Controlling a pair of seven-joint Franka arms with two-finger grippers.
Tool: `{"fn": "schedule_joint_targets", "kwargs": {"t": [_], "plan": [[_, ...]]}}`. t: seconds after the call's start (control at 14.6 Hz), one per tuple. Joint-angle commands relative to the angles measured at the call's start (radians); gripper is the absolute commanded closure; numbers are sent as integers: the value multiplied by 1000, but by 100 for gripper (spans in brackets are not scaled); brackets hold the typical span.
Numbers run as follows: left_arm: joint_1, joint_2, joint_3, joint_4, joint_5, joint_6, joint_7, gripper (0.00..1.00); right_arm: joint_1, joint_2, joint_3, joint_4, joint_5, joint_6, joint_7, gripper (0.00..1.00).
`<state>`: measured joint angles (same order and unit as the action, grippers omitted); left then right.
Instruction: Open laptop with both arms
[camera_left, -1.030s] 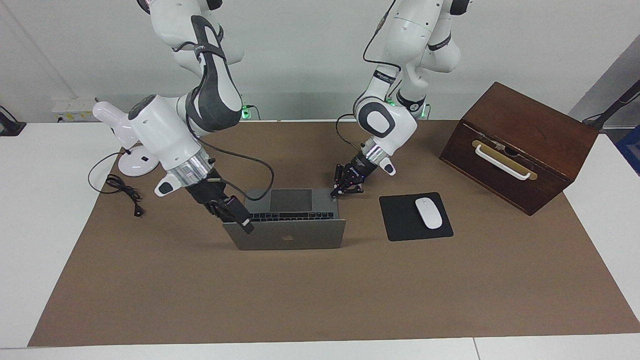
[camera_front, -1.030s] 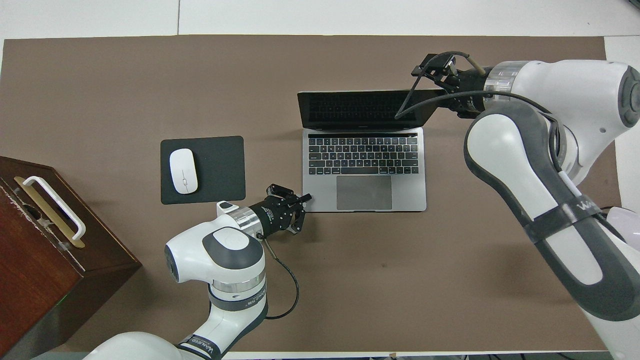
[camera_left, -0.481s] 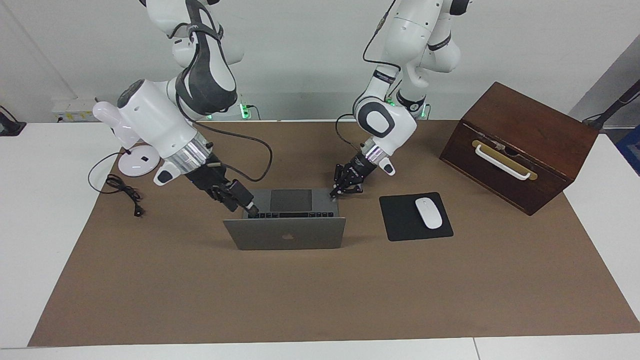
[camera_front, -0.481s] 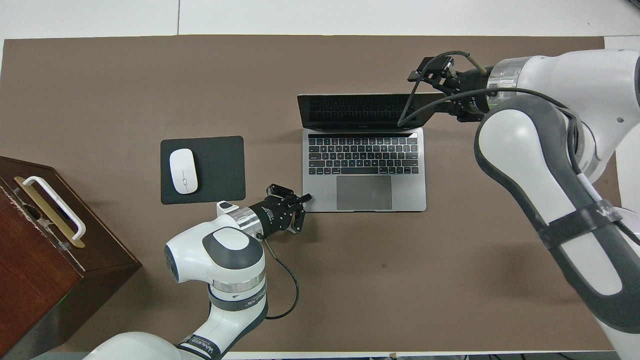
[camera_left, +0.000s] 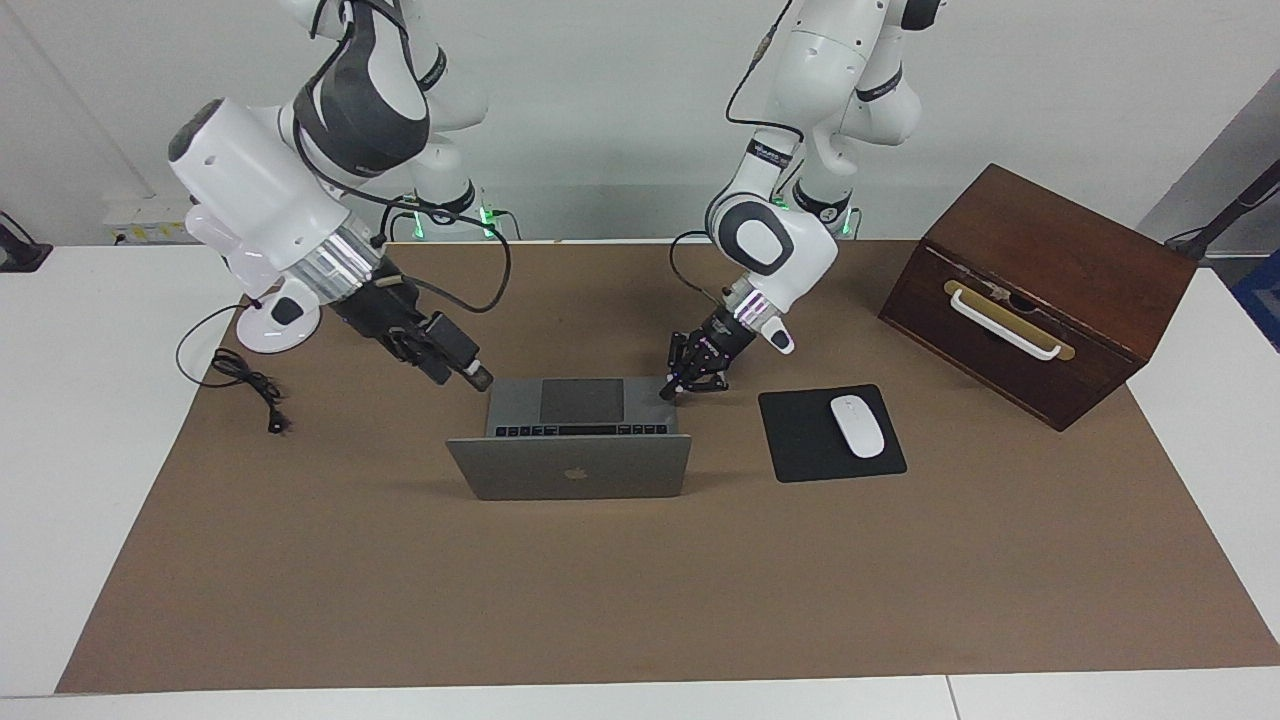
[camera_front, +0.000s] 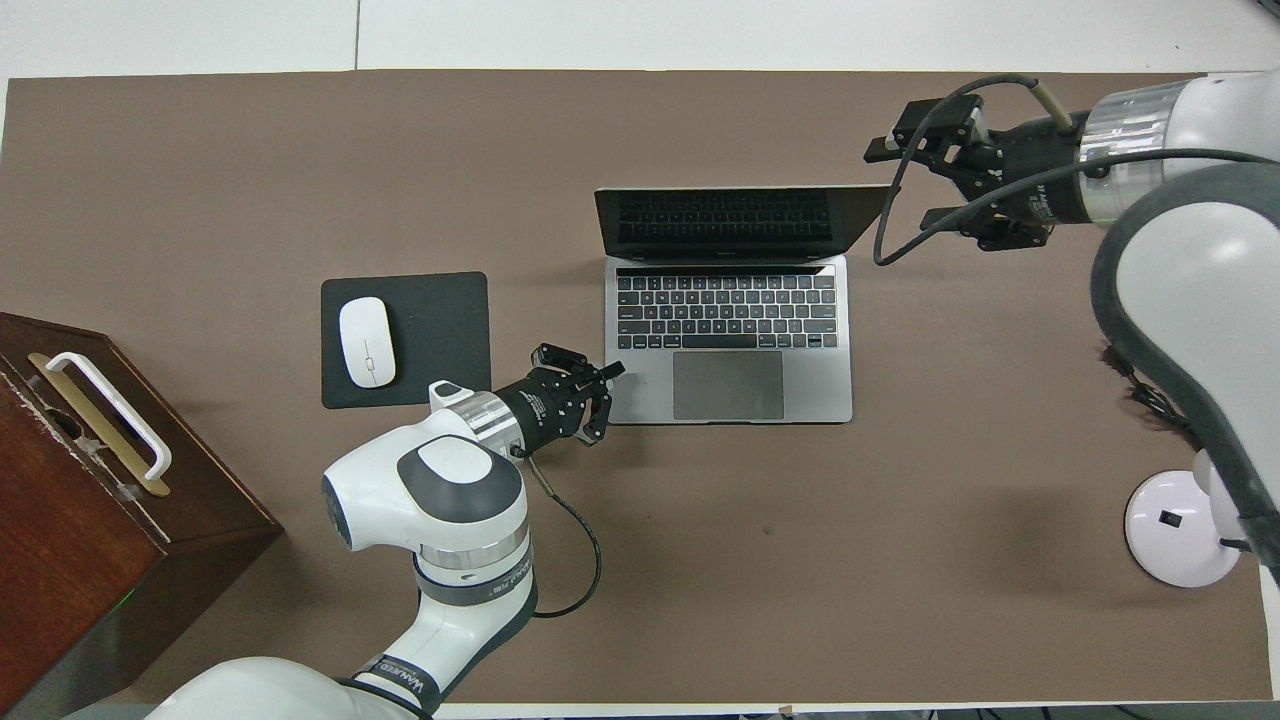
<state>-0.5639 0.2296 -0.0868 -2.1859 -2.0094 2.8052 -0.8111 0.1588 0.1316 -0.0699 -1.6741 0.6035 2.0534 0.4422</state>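
The silver-grey laptop (camera_left: 570, 468) (camera_front: 730, 340) stands open in the middle of the brown mat, its lid upright and its keys and trackpad facing the robots. My left gripper (camera_left: 672, 388) (camera_front: 612, 372) is shut, with its tip just above the corner of the laptop's base nearest the robots, toward the left arm's end. My right gripper (camera_left: 472, 374) (camera_front: 905, 185) is open and empty, raised over the mat beside the laptop, toward the right arm's end, clear of the lid.
A black mouse pad (camera_left: 800, 440) (camera_front: 440, 330) with a white mouse (camera_left: 857, 426) lies beside the laptop toward the left arm's end. A brown wooden box (camera_left: 1050, 260) with a white handle stands past it. A white desk lamp (camera_left: 270, 325) (camera_front: 1180, 525) and a black cable (camera_left: 245, 385) are at the right arm's end.
My right gripper has drawn up and away from the lid's corner toward the right arm's end. The lid stays upright. My left gripper has begun to lift off the base.
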Motion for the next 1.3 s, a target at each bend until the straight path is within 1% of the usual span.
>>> {"fn": "schedule_joint_targets", "kwargs": {"t": [0.0,0.07,0.21,0.41,0.55,0.76,0.89,0.96,1.24], "plan": [[57,-16,-4,34,23,30,9,100,-10,-15,-19,48,-27,-85,23,0],[79,-21,-5,43,50,30,9,100,-10,-15,-28,74,-39,-125,23,0],[119,-30,-4,44,61,27,20,100,-19,-30,-39,108,-68,-183,12,0],[176,-30,1,67,139,30,20,100,-21,-67,-42,122,-152,-231,-29,0],[229,-27,4,75,184,31,21,100,-24,-78,-51,142,-177,-268,-77,0],[297,-19,4,109,283,37,21,100,-24,-93,-51,168,-304,-321,-183,0],[300,10,4,147,365,107,23,100,-30,-98,-53,169,-361,-349,-274,0],[300,19,4,168,423,132,23,100,-54,-107,-39,169,-399,-363,-319,0],[332,46,2,227,593,122,21,100,-85,-127,-34,166,-531,-427,-469,0]]}}
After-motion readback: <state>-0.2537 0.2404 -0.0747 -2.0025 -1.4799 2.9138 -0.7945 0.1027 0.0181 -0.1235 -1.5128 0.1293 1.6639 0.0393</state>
